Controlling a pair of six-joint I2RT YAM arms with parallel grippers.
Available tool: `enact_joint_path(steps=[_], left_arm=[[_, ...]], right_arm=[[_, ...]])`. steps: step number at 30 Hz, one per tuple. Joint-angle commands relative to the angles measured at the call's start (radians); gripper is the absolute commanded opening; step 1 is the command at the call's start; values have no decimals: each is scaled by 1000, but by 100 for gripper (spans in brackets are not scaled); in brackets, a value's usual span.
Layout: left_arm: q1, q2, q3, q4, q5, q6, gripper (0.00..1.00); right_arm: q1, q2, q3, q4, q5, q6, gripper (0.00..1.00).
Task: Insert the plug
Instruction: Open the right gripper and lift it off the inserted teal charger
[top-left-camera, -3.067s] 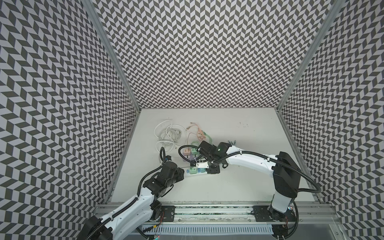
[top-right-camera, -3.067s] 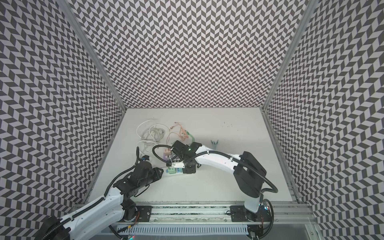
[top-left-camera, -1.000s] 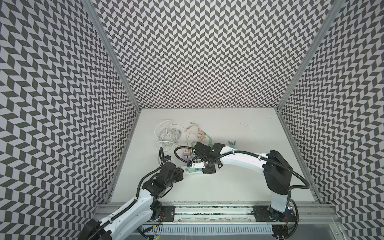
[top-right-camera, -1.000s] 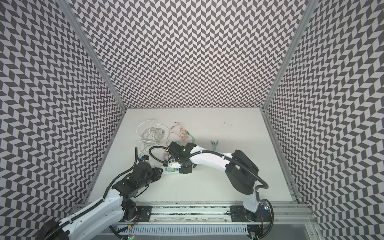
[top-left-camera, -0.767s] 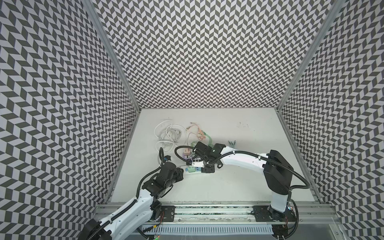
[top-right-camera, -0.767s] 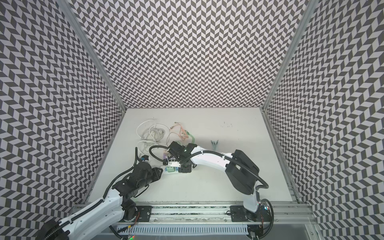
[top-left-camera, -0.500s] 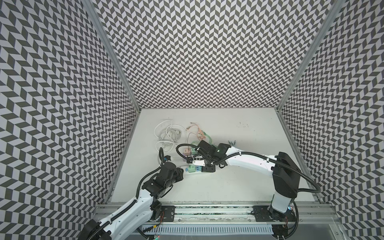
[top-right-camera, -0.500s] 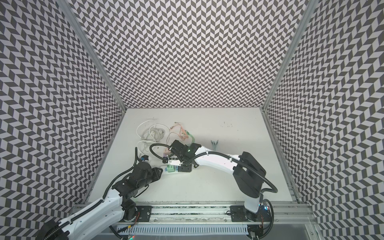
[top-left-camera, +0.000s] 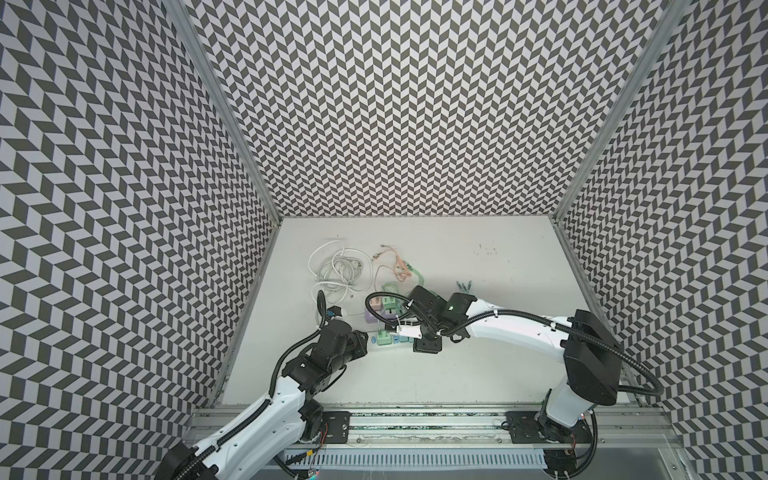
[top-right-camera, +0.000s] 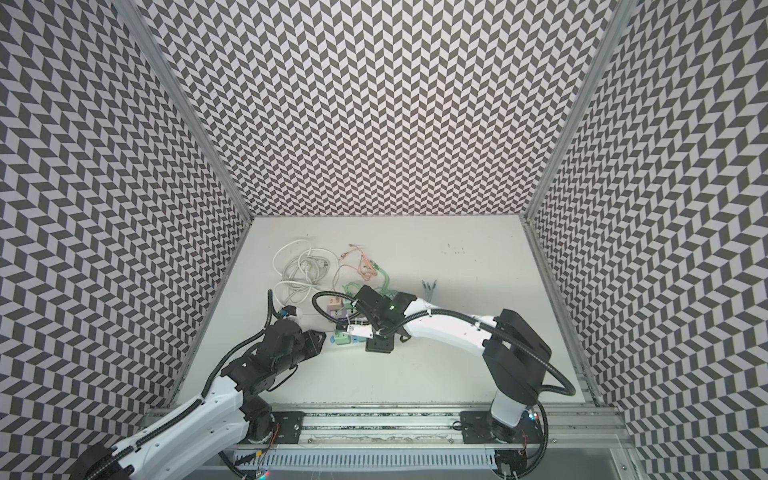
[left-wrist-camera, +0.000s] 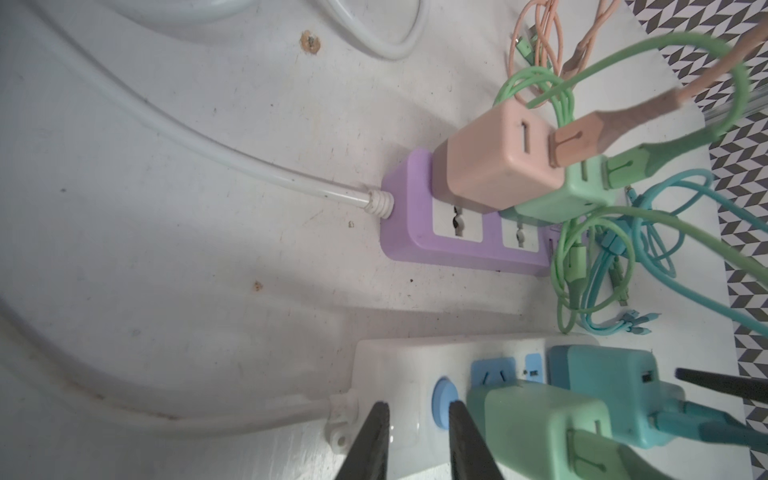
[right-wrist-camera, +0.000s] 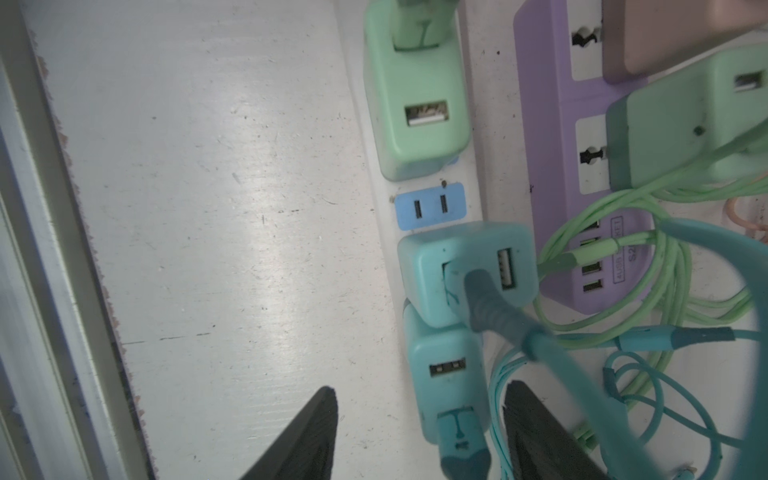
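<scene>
A white power strip (right-wrist-camera: 474, 195) with blue sockets lies near the table's front. A green charger (right-wrist-camera: 415, 104) and two teal ones sit in it, with one blue socket (right-wrist-camera: 430, 205) free between them. The teal plug (right-wrist-camera: 444, 374) at the strip's far end stands seated, with its cable plug (right-wrist-camera: 457, 440) in it. My right gripper (right-wrist-camera: 420, 386) hangs open over that plug, fingers clear on both sides; in a top view it (top-left-camera: 415, 338) is above the strip. My left gripper (left-wrist-camera: 419, 409) is open at the strip's (left-wrist-camera: 399, 365) cable end by the round blue button (left-wrist-camera: 444, 401).
Just behind lies a purple power strip (left-wrist-camera: 415, 245) with a peach charger (left-wrist-camera: 494, 166) and a green charger (left-wrist-camera: 573, 199). Green and teal cables (right-wrist-camera: 665, 266) tangle beside both strips. A white cable coil (top-left-camera: 336, 270) lies at the back left. The metal front rail (right-wrist-camera: 37, 249) runs close by.
My right gripper has opened and let go of the teal plug, which stays in the strip. The right arm has drawn back slightly. The left gripper has stayed by the strip's end.
</scene>
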Motion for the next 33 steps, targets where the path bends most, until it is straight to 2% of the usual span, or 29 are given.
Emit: enact_joint_path(steps=[1, 10, 19, 24, 27, 31, 33], left_arm=[[4, -15, 39, -32, -17, 0, 28], [3, -32, 100, -83, -27, 12, 29], [10, -18, 165, -120, -56, 40, 30], [16, 4, 206, -132, -36, 73, 30], [16, 19, 230, -131, 11, 115, 30], [16, 27, 265, -148, 42, 136, 29], [16, 24, 277, -155, 56, 145, 29]], right_arm=[[-7, -26, -10, 44, -39, 11, 74], [-26, -144, -116, 134, -98, 88, 76], [-28, -269, -263, 287, -112, 247, 74], [-27, -345, -339, 337, -152, 306, 73], [-26, -389, -375, 396, -107, 389, 69], [-23, -458, -424, 466, -121, 472, 63], [-20, -494, -443, 499, -113, 516, 56]])
